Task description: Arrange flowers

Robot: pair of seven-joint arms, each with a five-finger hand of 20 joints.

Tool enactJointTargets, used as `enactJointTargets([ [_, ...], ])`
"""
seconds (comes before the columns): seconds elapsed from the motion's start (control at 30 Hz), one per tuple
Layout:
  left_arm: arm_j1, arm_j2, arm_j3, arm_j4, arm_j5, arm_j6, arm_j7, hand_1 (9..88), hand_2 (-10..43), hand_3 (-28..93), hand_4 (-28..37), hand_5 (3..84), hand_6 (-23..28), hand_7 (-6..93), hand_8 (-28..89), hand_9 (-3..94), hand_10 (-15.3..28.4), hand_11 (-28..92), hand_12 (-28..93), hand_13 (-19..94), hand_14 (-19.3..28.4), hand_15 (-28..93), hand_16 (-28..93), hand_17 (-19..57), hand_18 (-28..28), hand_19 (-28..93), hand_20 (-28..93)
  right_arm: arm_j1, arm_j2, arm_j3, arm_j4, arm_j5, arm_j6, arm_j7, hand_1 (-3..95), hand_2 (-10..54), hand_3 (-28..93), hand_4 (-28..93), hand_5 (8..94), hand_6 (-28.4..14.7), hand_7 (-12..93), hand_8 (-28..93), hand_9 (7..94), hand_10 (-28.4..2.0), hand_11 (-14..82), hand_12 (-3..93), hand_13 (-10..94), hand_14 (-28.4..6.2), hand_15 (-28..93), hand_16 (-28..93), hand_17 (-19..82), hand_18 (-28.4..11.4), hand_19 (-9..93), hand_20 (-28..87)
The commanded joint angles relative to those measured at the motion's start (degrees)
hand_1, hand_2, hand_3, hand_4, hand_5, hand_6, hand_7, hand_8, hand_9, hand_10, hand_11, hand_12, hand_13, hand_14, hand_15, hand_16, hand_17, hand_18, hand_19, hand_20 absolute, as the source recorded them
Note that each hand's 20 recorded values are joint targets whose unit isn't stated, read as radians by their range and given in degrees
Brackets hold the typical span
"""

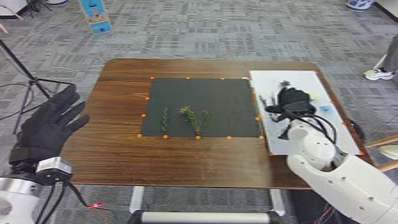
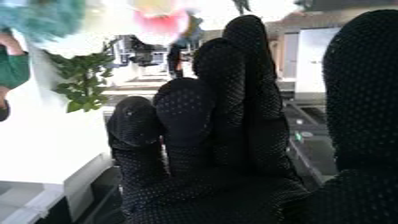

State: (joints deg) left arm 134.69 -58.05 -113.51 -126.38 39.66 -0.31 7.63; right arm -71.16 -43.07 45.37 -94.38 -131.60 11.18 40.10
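In the head view my right hand (image 1: 295, 101) is over the white board at the table's right, its fingers curled. My left hand (image 1: 51, 127) is beside the table's left edge, open and holding nothing. Three green sprigs lie apart on the dark mat: a thin one (image 1: 164, 120), a fuller one (image 1: 189, 115) and another thin one (image 1: 206, 118). In the right wrist view my right hand (image 2: 209, 120) has curled fingers and a thumb standing away from them. Beyond the fingertips are a pinkish-red flower (image 2: 162, 21), teal petals (image 2: 53, 20) and green leaves (image 2: 84, 82).
Orange markers edge the dark mat (image 1: 233, 95) on the brown table (image 1: 178, 165). The white board (image 1: 282, 145) carries a small blue item (image 1: 326, 108) and dark slender pieces near my right hand. A black tripod (image 1: 34, 77) stands beyond the table's left side.
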Motion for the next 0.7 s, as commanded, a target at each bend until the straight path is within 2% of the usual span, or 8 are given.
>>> enactJointTargets([
  [0.03,0.21,0.25,-0.51,-0.03,-0.29,-0.90,-0.44,24.6,-9.5,64,-28.3,23.0,1.3,15.5,-9,17.7,8.3,10,19,13,11.1,10,7,-11.8,17.9,35,9,-0.64,1.77,-0.17,1.81,0.02,-2.44,0.89,37.7,-9.5,60,-28,66.3,-1.9,43,-11,69.1,-12.8,54.2,37.0,66,-9.9,76,36,38,-20.3,93,50],
  [0.43,-0.11,0.55,-0.41,0.13,-0.37,-0.83,-0.77,24.4,-9.5,64,-28.3,23.0,1.2,15.8,-9,17.8,8.2,10,19,13,11.1,10,7,-11.8,17.9,36,9,-0.93,0.45,-1.23,1.67,0.86,-2.97,-0.35,36.1,-9.5,60,-28,67.0,-2.0,42,-11,69.5,-12.8,53.9,37.0,66,-10.2,77,36,38,-20.5,93,50],
  [0.67,-0.36,0.50,-0.45,0.35,-0.48,-0.84,-1.09,24.5,-9.5,64,-28.3,23.1,1.2,16.1,-9,17.8,8.2,10,19,13,11.1,10,7,-11.7,17.9,36,9,-1.39,0.08,-1.05,1.61,1.39,-1.84,-0.49,30.5,-9.5,69,-28,67.6,-1.9,42,-10,70.3,-12.9,53.8,37.0,67,-10.3,77,36,38,-20.7,93,51],
  [0.7,-0.42,0.45,-0.52,0.35,-0.19,-0.93,-1.22,24.5,-9.5,64,-28.3,23.1,1.2,16.1,-9,17.9,8.2,10,19,13,11.1,10,7,-11.7,18.0,36,9,-1.61,0.17,-0.71,1.35,1.69,-1.80,-0.51,29.0,-9.5,70,-28,67.7,-1.9,42,-10,70.4,-13.0,53.8,37.0,67,-10.3,77,36,38,-20.8,93,51],
])
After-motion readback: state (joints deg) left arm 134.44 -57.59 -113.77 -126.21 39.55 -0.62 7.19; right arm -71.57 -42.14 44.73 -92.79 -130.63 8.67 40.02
